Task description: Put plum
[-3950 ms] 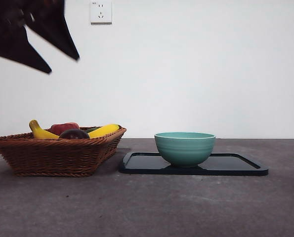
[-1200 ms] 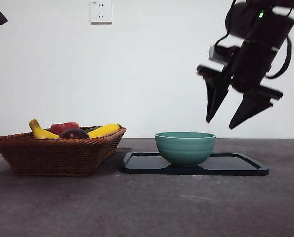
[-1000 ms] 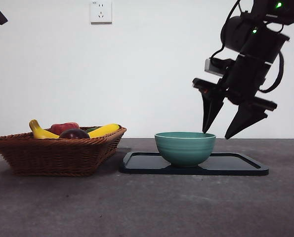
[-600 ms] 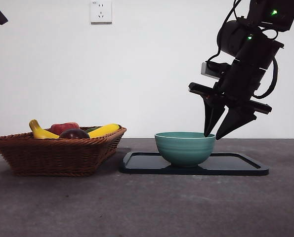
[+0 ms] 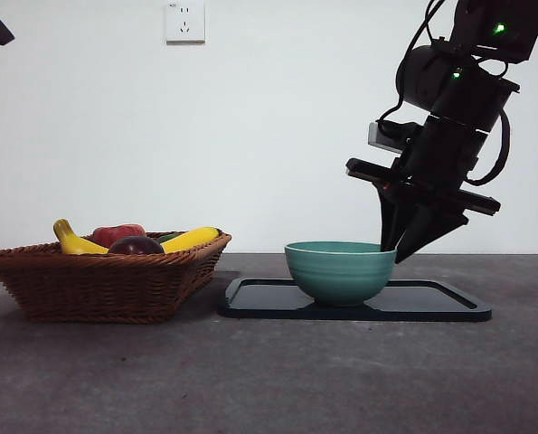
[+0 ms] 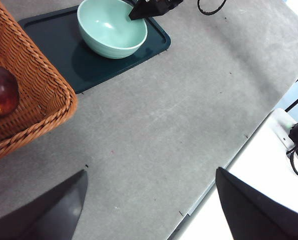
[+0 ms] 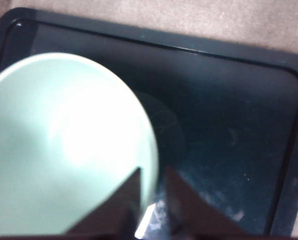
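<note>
Down to the rim of the bowl (image 5: 339, 271) the right gripper (image 5: 401, 242) has come; a moment ago it hung higher above that side, with its jaws wider. The bowl itself has hardly shifted on the tray (image 5: 449, 309). Now the two black jaws stand close together over the rim, one inside the bowl and one outside. In the right wrist view the right gripper (image 7: 152, 200) shows only a narrow gap, and the pale green wall of the bowl (image 7: 68, 145) runs into it. The jaws look pinched on the rim, though the picture is blurred there. The dark tray (image 7: 229, 100) lies under the bowl.

The plum (image 5: 136, 245) rests in the wicker basket (image 5: 106, 285), at its front, between the banana (image 5: 74, 240) and a second banana (image 5: 190, 239), with the red fruit (image 5: 117, 234) behind it. In the left wrist view the plum (image 6: 1, 91) sits just inside the corner of the basket (image 6: 38, 95), well apart from the bowl (image 6: 111, 27).

The left gripper (image 6: 149, 205) waits high above the table (image 6: 154, 115) with its jaws wide apart and nothing between them.
</note>
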### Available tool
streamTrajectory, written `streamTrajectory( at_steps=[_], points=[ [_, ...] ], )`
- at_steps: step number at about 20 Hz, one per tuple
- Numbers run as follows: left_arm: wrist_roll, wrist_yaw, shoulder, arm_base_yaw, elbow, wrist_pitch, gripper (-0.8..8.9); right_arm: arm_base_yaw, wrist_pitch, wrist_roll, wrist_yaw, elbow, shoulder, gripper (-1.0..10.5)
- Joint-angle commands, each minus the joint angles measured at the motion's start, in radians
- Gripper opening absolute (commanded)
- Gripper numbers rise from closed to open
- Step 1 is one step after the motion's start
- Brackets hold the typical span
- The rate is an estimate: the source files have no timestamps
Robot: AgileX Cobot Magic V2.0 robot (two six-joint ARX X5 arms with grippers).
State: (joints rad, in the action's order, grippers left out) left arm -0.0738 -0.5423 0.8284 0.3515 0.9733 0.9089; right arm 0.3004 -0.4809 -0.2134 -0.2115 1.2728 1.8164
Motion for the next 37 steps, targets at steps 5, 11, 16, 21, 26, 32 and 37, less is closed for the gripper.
streamTrajectory(
  at_steps=[5,11,16,21,26,32,37],
  points=[
    [-0.020,-0.006,0.006,0.004,0.019,-0.009,4.05,0.006,0.012,0.005,0.004,0.026,-0.006,0.1],
    [-0.020,-0.006,0.006,0.004,0.019,-0.009,4.05,0.010,-0.081,0.021,0.002,0.033,-0.188,0.1],
    [-0.020,-0.006,0.006,0.004,0.019,-0.007,4.05,0.050,-0.245,0.068,0.003,0.018,-0.364,0.1],
    [-0.020,-0.006,0.006,0.004,0.019,-0.007,4.04,0.128,-0.269,0.068,0.004,-0.082,-0.536,0.1],
    [-0.019,-0.006,0.006,0.004,0.019,-0.007,4.05,0.218,-0.222,0.052,0.023,-0.227,-0.589,0.1],
    [-0.019,-0.006,0.006,0.004,0.019,-0.004,4.04,0.290,-0.066,0.000,0.063,-0.399,-0.582,0.1],
    [-0.019,-0.006,0.006,0.004,0.019,-0.004,4.05,0.294,-0.018,-0.013,0.063,-0.467,-0.534,0.1]
  ],
)
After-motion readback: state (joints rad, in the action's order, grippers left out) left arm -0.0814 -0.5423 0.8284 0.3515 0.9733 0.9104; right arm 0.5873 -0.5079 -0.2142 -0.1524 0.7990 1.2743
